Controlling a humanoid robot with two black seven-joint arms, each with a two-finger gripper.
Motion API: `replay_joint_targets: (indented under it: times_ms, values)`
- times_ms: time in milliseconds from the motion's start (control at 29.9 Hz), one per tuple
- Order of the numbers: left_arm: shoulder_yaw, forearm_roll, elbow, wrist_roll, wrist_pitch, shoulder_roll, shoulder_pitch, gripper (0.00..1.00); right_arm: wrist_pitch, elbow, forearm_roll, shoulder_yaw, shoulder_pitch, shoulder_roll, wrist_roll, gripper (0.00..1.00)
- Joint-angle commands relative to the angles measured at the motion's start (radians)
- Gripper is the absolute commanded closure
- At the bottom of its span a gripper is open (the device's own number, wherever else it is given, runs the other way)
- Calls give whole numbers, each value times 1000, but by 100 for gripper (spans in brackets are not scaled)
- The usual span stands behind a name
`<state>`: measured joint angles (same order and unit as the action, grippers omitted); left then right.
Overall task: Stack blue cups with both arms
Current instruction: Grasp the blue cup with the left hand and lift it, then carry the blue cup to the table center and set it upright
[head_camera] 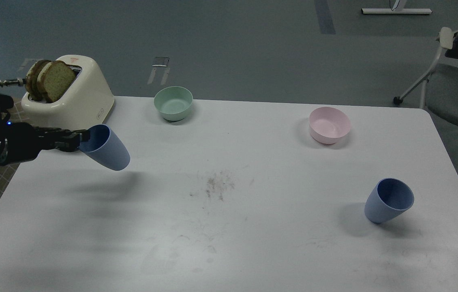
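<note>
The left pincer (78, 140) is clenched on the rim of one blue cup (107, 148). It holds the cup up over the far left of the counter (229, 243), tipped on its side. The other blue cup (389, 200) sits far away on the near right, leaning a little. So I think one cup is picked up, but no stacking is done yet. The right arm is not in the picture. The left arm is dark and cut off at the edge.
</note>
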<state>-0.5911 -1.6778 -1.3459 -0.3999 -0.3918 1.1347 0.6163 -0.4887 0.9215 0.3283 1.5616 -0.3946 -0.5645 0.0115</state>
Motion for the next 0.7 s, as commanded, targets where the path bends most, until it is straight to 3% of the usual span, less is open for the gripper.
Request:
replay_joint_targets:
  times_ms: [0, 100, 234, 301, 501, 669]
  values:
    - [4, -66, -41, 30, -33, -45, 78, 100, 0, -1, 0, 2, 2, -2, 1, 0]
    - [5, -202, -35, 47, -97, -200, 149, 100, 0, -1, 0, 3, 2, -2, 1, 0]
    - [5, -243, -29, 52, -97, -303, 195, 100, 0, -3, 0, 5, 3, -9, 1, 0]
    - [17, -256, -15, 79, -97, -402, 230, 100, 0, -4, 0, 8, 3, -11, 1, 0]
    - [172, -298, 31, 92, -97, -507, 309, 100, 0, -7, 0, 11, 16, -12, 1, 0]
    - [215, -342, 48, 95, -97, -559, 306, 100, 0, -6, 0, 12, 17, -12, 1, 0]
